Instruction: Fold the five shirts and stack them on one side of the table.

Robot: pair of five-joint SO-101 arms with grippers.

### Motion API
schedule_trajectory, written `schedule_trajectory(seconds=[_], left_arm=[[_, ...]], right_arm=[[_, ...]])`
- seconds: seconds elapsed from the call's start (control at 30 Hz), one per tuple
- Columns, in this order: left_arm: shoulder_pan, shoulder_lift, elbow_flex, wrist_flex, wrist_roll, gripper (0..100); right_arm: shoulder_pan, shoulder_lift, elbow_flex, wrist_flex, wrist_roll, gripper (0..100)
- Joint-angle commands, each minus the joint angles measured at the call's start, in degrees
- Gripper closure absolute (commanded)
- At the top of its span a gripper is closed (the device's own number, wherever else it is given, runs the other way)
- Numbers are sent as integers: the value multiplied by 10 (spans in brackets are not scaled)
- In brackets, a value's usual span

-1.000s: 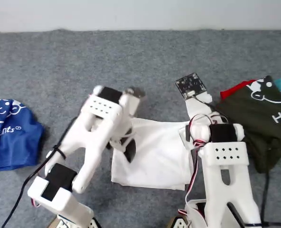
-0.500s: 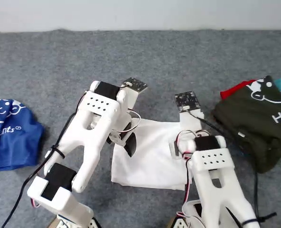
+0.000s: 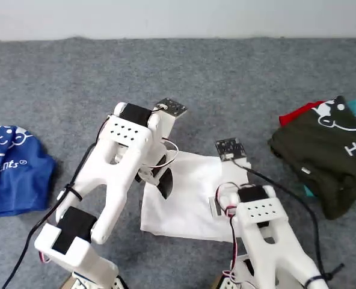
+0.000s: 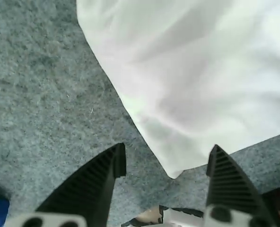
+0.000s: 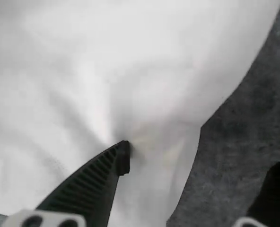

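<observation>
A folded white shirt point(image 3: 190, 195) lies on the grey carpet between my two arms. My left gripper point(image 3: 161, 182) hovers over its left edge. In the left wrist view it point(image 4: 166, 158) stands open above a corner of the white shirt point(image 4: 201, 71), with nothing between the fingers. My right gripper point(image 5: 201, 161) is open at the shirt's right edge, one finger point(image 5: 104, 177) touching the white cloth point(image 5: 107, 71) and the other over the carpet. A crumpled blue shirt point(image 3: 12, 168) lies at the far left. A stack of folded shirts point(image 3: 322, 159), dark green on top, sits at the right.
The right arm point(image 3: 259, 217) rises from the near edge beside the white shirt. Red and teal cloth peeks out under the dark green shirt. Bare grey carpet point(image 3: 166, 72) stretches across the back, up to a white wall.
The right arm has drawn back toward the near edge and shifted left, away from the stack. The left arm's wrist turned a second ago and has held still since.
</observation>
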Motion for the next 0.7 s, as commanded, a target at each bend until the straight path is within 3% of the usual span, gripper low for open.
schedule_trajectory(seconds=[0.0, 0.4, 0.57, 0.67], left_arm=[[-4, -10, -19, 17, -7, 724], [-4, -10, -19, 17, -7, 724], [-4, -10, -18, 17, -6, 724], [-4, -10, -18, 17, -6, 724]], right_arm=[[-7, -13, 5, -15, -7, 543], [-29, -14, 62, -111, 13, 676], [-70, -14, 64, -112, 127, 838], [-68, -20, 63, -116, 142, 953]])
